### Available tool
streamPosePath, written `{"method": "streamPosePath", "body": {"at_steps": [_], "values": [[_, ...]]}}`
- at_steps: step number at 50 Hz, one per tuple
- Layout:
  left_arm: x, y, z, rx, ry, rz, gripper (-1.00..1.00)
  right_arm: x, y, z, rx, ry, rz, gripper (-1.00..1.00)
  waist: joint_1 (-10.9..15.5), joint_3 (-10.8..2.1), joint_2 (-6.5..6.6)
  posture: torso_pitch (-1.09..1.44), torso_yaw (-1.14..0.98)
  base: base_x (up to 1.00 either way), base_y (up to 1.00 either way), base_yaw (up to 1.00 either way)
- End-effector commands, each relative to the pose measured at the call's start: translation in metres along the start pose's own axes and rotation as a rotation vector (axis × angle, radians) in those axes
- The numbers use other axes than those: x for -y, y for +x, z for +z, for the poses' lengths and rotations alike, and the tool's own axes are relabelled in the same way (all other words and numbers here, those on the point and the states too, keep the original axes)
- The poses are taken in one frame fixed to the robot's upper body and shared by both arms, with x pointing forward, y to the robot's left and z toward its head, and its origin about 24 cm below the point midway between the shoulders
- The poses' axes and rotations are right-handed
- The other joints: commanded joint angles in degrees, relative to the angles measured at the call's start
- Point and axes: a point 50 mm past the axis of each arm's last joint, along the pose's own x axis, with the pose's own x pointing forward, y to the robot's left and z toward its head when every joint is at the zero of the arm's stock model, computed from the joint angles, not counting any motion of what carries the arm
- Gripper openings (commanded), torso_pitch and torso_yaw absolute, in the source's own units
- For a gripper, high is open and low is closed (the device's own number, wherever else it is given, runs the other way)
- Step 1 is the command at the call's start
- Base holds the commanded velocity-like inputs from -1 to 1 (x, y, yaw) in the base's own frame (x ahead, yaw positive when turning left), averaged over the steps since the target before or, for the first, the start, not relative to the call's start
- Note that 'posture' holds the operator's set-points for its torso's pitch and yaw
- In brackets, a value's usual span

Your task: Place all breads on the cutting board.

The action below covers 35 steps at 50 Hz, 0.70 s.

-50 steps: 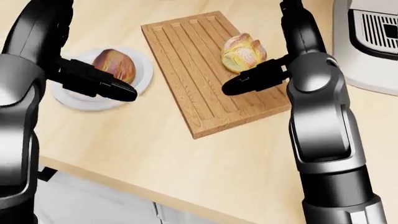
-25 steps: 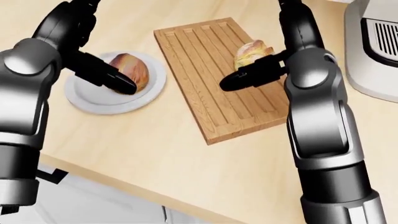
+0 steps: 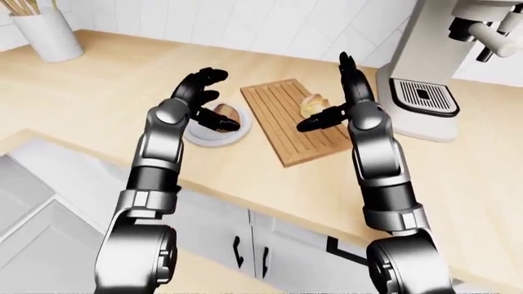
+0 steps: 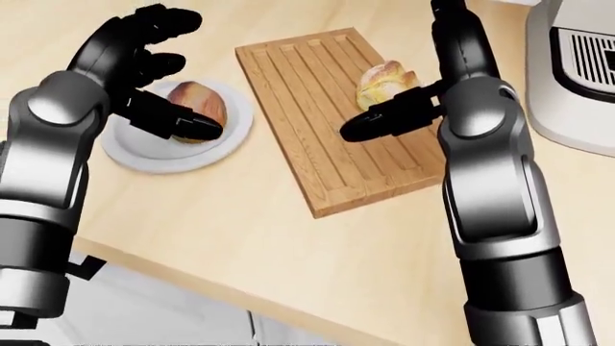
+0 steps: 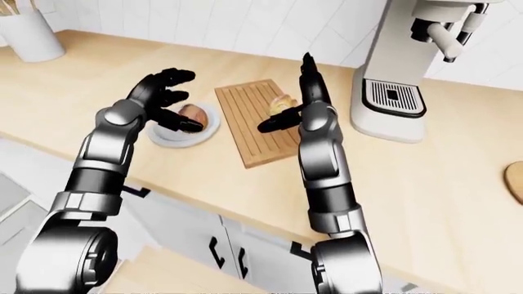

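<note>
2 breads show in the head view: a pale, golden roll (image 4: pixel 386 81) with a split, floury top lies on the upper right part of the slatted wooden cutting board (image 4: pixel 317 108), and a rounder, reddish-brown bun (image 4: pixel 200 103) sits on a white plate (image 4: pixel 153 155) just left of the board, on the light wood counter (image 4: pixel 259 245). The left hand (image 4: pixel 144 58) hangs at the upper left over the plate with its fingers (image 4: pixel 182 124) spread and released, 1 dark finger crossing the bun's lower left side and hiding part of it; whether it touches the bun cannot be told. The right hand (image 4: pixel 442 43) stands upright at the top of the frame, cut off by the upper edge, fingers loose and holding nothing; its thumb reaches left just below the roll and covers a strip of the board. The board's lower and left portions are bare, and the counter below it runs open down to its edge above white cabinets (image 3: pixel 245 239). A white coffee machine (image 5: pixel 400 73) stands right of the board, and a white utensil holder (image 3: pixel 45 30) is in the upper left corner of the left-eye view.
</note>
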Motion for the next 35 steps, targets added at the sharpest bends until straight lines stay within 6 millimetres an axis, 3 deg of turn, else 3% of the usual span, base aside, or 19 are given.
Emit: {"method": "streamPosePath", "body": {"at_steps": [1,18,25,35], "values": [[-0.012,-0.003,0.026,0.101,0.023,0.044,0.48,0.01,-0.002,0.022,0.094,0.003,-0.045,1.0,-0.01,-1.86,0.1,0.0,0.0,0.0,0.0,0.0],[-0.006,0.0,0.014,0.072,0.038,0.026,0.33,0.01,-0.002,0.021,0.093,0.003,-0.047,1.0,-0.04,-2.23,0.21,0.0,0.0,0.0,0.0,0.0],[-0.007,0.0,0.014,0.073,0.047,0.034,-0.07,0.008,-0.001,0.02,0.092,0.001,-0.045,1.0,-0.14,-2.44,0.3,0.0,0.0,0.0,0.0,0.0],[-0.01,-0.001,0.017,0.094,0.052,0.058,-0.34,0.007,-0.001,0.019,0.092,0.001,-0.044,1.0,-0.23,-2.6,0.38,0.0,0.0,0.0,0.0,0.0]]}}
